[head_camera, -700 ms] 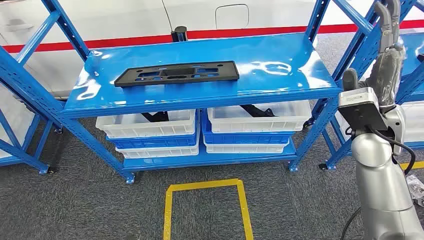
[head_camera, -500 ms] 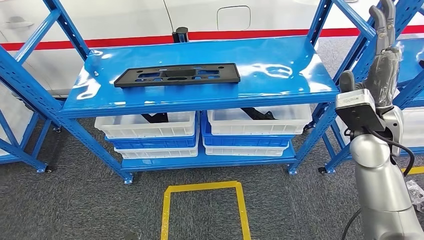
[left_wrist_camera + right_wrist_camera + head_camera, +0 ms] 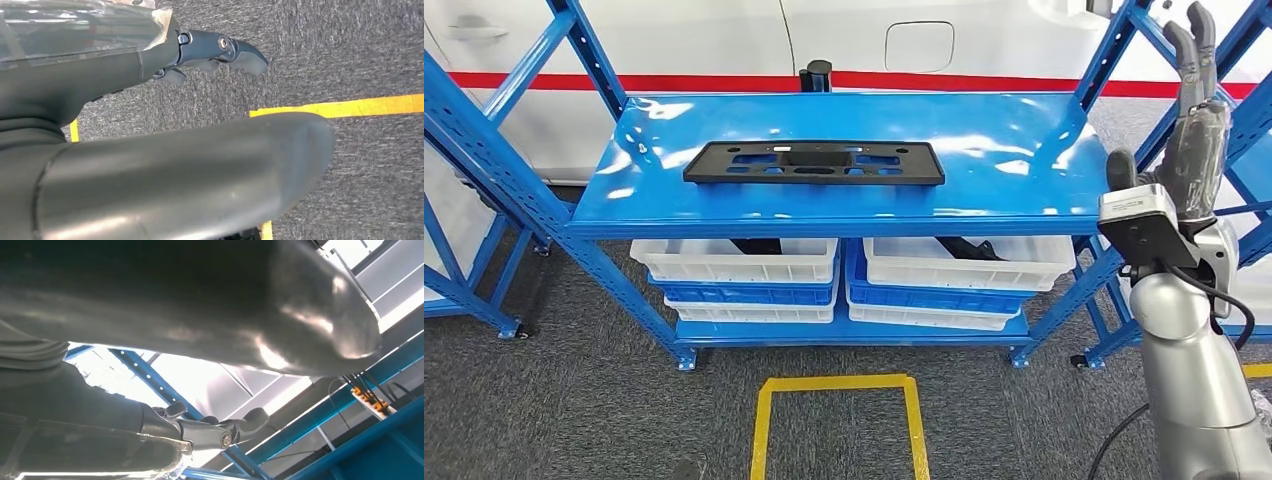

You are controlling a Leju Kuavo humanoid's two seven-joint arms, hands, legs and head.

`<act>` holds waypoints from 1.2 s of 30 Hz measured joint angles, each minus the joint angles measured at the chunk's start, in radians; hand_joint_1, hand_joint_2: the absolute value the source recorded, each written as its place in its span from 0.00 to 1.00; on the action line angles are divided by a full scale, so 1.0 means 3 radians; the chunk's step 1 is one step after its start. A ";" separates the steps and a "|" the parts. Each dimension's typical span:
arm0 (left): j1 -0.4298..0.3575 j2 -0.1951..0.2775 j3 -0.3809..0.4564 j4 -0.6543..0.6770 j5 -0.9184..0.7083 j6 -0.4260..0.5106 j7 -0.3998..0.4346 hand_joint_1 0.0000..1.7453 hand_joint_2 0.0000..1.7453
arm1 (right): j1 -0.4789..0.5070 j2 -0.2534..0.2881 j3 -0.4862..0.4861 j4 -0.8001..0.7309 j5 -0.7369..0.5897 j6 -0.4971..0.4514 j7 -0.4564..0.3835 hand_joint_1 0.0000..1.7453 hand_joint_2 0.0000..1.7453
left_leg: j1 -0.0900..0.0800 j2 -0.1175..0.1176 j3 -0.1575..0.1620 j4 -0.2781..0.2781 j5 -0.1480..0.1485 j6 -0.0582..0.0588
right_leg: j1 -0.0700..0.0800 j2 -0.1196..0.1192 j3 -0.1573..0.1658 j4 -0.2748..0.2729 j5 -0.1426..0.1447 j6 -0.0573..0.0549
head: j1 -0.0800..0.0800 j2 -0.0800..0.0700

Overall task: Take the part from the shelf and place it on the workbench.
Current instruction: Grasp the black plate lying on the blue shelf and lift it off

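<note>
Camera has shifted since the earlier frames: the whole shelf view sits lower and further right; the part has not moved on its shelf, and the right hand stays raised.

Head view, left to right: blue shelf (image 3: 984,205) spans the frame; the black flat part (image 3: 814,163) lies flat on the top shelf surface at about 11 o'clock from frame centre, untouched. Below it, white bins (image 3: 736,262) on the lower level hold dark pieces. Yellow floor marking (image 3: 836,384) at 6 o'clock. Right hand (image 3: 1194,130) at 2–3 o'clock, raised, fingers extended upward and apart, holding nothing, well apart from the part. Left hand (image 3: 150,100) in the left wrist view hangs over grey carpet, fingers loosely apart, empty.
</note>
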 joint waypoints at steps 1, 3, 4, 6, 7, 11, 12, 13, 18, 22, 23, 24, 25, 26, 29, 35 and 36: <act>0.0000 -0.0002 0.0000 0.0000 0.0000 -0.0003 0.0000 0.00 0.00 | -0.0002 -0.0002 0.0000 0.0003 0.0000 0.0000 -0.0001 0.00 0.00 | 0.0000 -0.0011 0.0023 0.0004 -0.0022 -0.0012 | -0.0004 -0.0001 0.0088 -0.0253 0.0135 0.0032 | 0.0003 0.0000; -0.0001 -0.0004 0.0000 0.0000 0.0000 -0.0005 0.0003 0.00 0.00 | -0.0008 -0.0007 0.0001 0.0009 -0.0002 0.0000 -0.0006 0.00 0.00 | -0.0013 -0.0026 0.0051 0.0024 -0.0076 -0.0044 | -0.0001 0.0001 0.0251 -0.0628 0.0310 0.0026 | 0.0008 0.0000; -0.0002 -0.0005 0.0000 0.0000 0.0001 -0.0005 0.0005 0.00 0.00 | -0.0009 -0.0009 0.0003 0.0013 -0.0003 0.0001 -0.0008 0.00 0.00 | -0.0021 -0.0030 0.0053 0.0031 -0.0096 -0.0058 | 0.0004 0.0002 0.0285 -0.0696 0.0333 -0.0006 | 0.0008 0.0000; -0.0002 -0.0003 0.0000 -0.0001 0.0002 -0.0005 0.0009 0.00 0.00 | -0.0009 -0.0013 0.0007 0.0020 -0.0005 0.0002 -0.0010 0.00 0.00 | -0.0023 -0.0028 0.0057 0.0032 -0.0125 -0.0080 | 0.0001 0.0005 0.0298 -0.0703 0.0326 -0.0079 | 0.0004 0.0000; -0.0003 -0.0002 0.0000 -0.0001 0.0003 -0.0005 0.0011 0.00 0.00 | -0.0010 -0.0014 0.0009 0.0023 -0.0005 0.0003 -0.0010 0.00 0.00 | -0.0019 -0.0022 0.0053 0.0048 -0.0141 -0.0094 | -0.0006 0.0006 0.0309 -0.0706 0.0319 -0.0104 | 0.0003 0.0000; -0.0002 -0.0002 0.0000 -0.0003 0.0021 -0.0003 0.0012 0.00 0.00 | -0.0018 -0.0004 0.0021 0.0028 -0.0009 0.0019 -0.0017 0.00 0.00 | 0.0022 0.0024 -0.0293 0.0688 -0.0390 -0.0179 | -0.0030 -0.0003 0.0388 -0.0713 0.0262 -0.0191 | -0.0025 0.0000; 0.0003 -0.0002 0.0000 -0.0002 0.0031 -0.0002 0.0011 0.00 0.00 | -0.0019 0.0002 0.0028 0.0033 -0.0010 0.0027 -0.0018 0.00 0.00 | 0.0035 0.0032 -0.0437 0.0901 -0.0441 -0.0194 | -0.0029 -0.0004 0.0405 -0.0713 0.0245 -0.0197 | -0.0025 0.0000; 0.0008 -0.0001 0.0000 -0.0002 0.0040 0.0000 0.0010 0.00 0.00 | -0.0020 0.0010 0.0036 0.0040 -0.0010 0.0034 -0.0019 0.00 0.00 | 0.0044 0.0038 -0.0546 0.1025 -0.0437 -0.0203 | -0.0029 -0.0003 0.0424 -0.0713 0.0227 -0.0195 | -0.0026 0.0000; 0.0013 0.0008 0.0001 -0.0001 0.0062 0.0004 -0.0015 0.00 0.00 | -0.0067 0.0043 0.0082 0.0071 -0.0010 0.0047 -0.0028 0.00 0.00 | 0.0046 0.0060 -0.0293 0.0203 0.0123 -0.0165 | -0.0023 0.0001 0.0550 -0.0718 0.0119 -0.0138 | -0.0024 0.0000; 0.0019 0.0011 0.0001 -0.0002 0.0062 -0.0003 -0.0032 0.00 0.00 | -0.0100 0.0052 0.0106 0.0089 -0.0010 0.0051 -0.0030 0.00 0.00 | 0.0013 0.0048 -0.0199 0.0057 0.0115 -0.0098 | -0.0019 -0.0004 0.0583 -0.0755 0.0075 -0.0055 | -0.0023 0.0000; 0.0021 0.0011 0.0001 -0.0002 0.0061 -0.0004 -0.0036 0.00 0.00 | -0.0102 0.0051 0.0108 0.0091 -0.0010 0.0050 -0.0031 0.00 0.00 | 0.0014 0.0045 -0.0172 0.0031 0.0115 -0.0074 | -0.0019 -0.0007 0.0571 -0.0723 0.0057 -0.0042 | -0.0021 0.0000; 0.0020 0.0012 0.0001 -0.0002 0.0060 -0.0005 -0.0039 0.00 0.00 | -0.0106 0.0047 0.0108 0.0093 -0.0010 0.0049 -0.0031 0.00 0.00 | 0.0017 0.0041 -0.0142 0.0006 0.0114 -0.0051 | -0.0015 -0.0007 0.0517 -0.0619 0.0019 -0.0040 | -0.0016 0.0000; 0.0019 0.0011 0.0001 -0.0003 0.0058 -0.0008 -0.0041 0.00 0.00 | -0.0106 0.0042 0.0108 0.0097 -0.0011 0.0048 -0.0031 0.00 0.00 | 0.0018 0.0039 -0.0114 -0.0012 0.0107 -0.0029 | -0.0012 -0.0006 0.0410 -0.0434 -0.0040 -0.0050 | -0.0010 0.0000; 0.0018 0.0009 0.0001 -0.0003 0.0056 -0.0010 -0.0041 0.00 0.00 | -0.0102 0.0037 0.0108 0.0103 -0.0012 0.0047 -0.0031 0.00 0.00 | 0.0010 0.0035 -0.0094 -0.0016 0.0090 -0.0010 | -0.0006 -0.0002 0.0264 -0.0194 -0.0106 -0.0062 | -0.0008 0.0000; 0.0027 0.0006 0.0001 -0.0002 0.0052 -0.0014 -0.0041 0.00 0.00 | -0.0074 0.0027 0.0108 0.0126 -0.0015 0.0045 -0.0030 0.00 0.00 | -0.0010 0.0019 -0.0026 -0.0014 0.0026 0.0016 | 0.0002 0.0002 -0.0093 0.0235 -0.0125 -0.0042 | -0.0005 0.0000; 0.0031 0.0003 0.0001 0.0000 0.0047 -0.0014 -0.0041 0.00 0.00 | -0.0072 0.0006 0.0108 0.0147 -0.0016 0.0043 -0.0031 0.00 0.00 | -0.0042 -0.0018 0.0124 0.0004 -0.0139 -0.0041 | 0.0024 0.0003 0.0232 -0.0737 0.0430 -0.0036 | -0.0007 0.0000; 0.0031 0.0003 0.0001 0.0000 0.0047 -0.0014 -0.0041 0.00 0.00 | -0.0072 0.0005 0.0108 0.0148 -0.0016 0.0043 -0.0031 0.00 0.00 | -0.0042 -0.0016 0.0128 0.0006 -0.0157 -0.0053 | 0.0029 0.0006 0.0242 -0.0737 0.0421 -0.0072 | -0.0010 0.0000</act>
